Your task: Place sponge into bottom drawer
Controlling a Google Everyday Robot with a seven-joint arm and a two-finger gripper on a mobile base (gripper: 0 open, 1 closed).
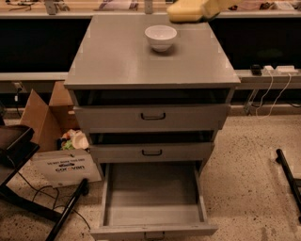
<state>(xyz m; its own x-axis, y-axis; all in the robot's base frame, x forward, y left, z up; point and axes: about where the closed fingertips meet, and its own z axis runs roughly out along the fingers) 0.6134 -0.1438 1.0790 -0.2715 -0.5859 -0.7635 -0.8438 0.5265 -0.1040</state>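
The pale yellow sponge hangs in the air at the top edge of the view, above the back of the grey cabinet top and just right of the white bowl. My gripper comes in from the top right and is shut on the sponge's right end; only its cream-yellow fingers show. The bottom drawer is pulled wide open at the bottom of the view, with nothing in its tray. The two upper drawers are slightly ajar.
A cardboard box with a white printed front stands on the floor left of the cabinet. A dark chair base with cables lies at lower left. A black bar lies on the floor at right.
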